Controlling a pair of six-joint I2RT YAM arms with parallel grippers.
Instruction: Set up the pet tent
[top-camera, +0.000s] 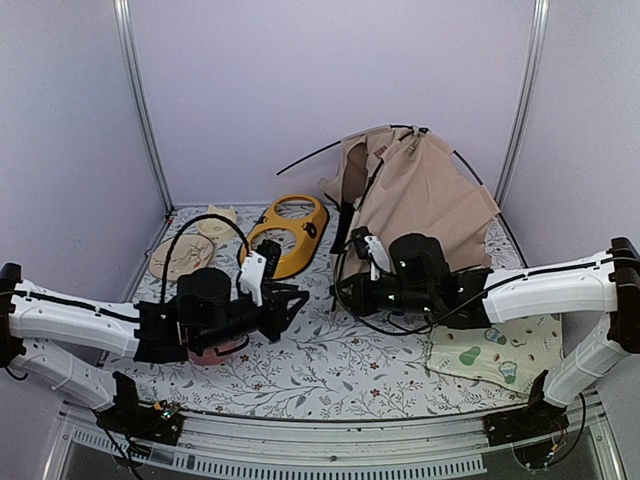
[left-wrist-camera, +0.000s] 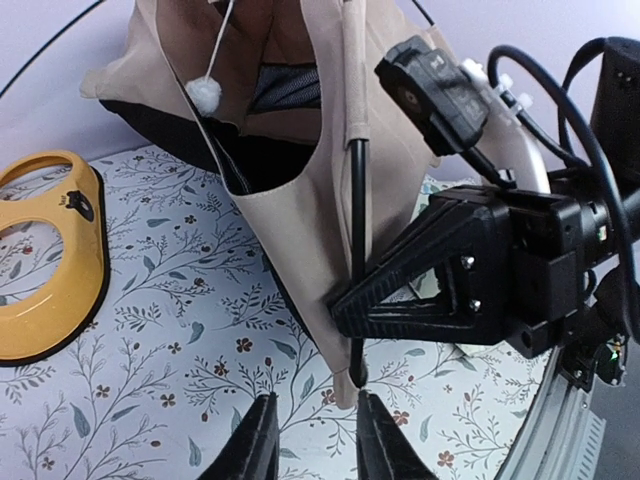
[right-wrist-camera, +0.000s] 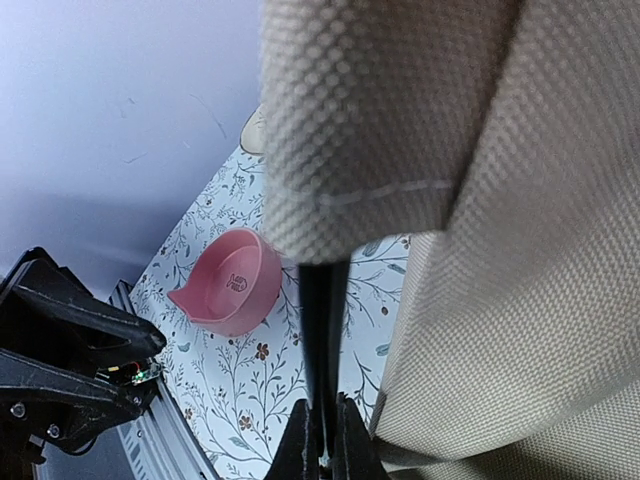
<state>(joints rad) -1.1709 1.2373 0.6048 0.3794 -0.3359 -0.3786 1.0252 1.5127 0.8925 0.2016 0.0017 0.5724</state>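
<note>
The pet tent (top-camera: 420, 190) is a tan fabric heap with thin black poles, standing half-raised at the back right. My right gripper (top-camera: 345, 290) is at its front left corner, shut on a black pole (right-wrist-camera: 320, 320) that runs down out of the fabric sleeve (right-wrist-camera: 380, 110). In the left wrist view the same pole (left-wrist-camera: 357, 220) hangs along the tent's edge (left-wrist-camera: 300, 200). Its lower end is just ahead of my left gripper (left-wrist-camera: 315, 425). The left jaws stand apart with only the tablecloth between them. My left gripper (top-camera: 295, 305) sits a little left of the right one.
A yellow double-bowl feeder (top-camera: 285, 235) lies behind the left gripper. A pink bowl (right-wrist-camera: 230, 280) sits under the left arm. Beige bowls (top-camera: 185, 255) are at the back left. A cream mat with green prints (top-camera: 495, 350) lies under the right arm. A white pompom (left-wrist-camera: 204, 93) dangles from the tent.
</note>
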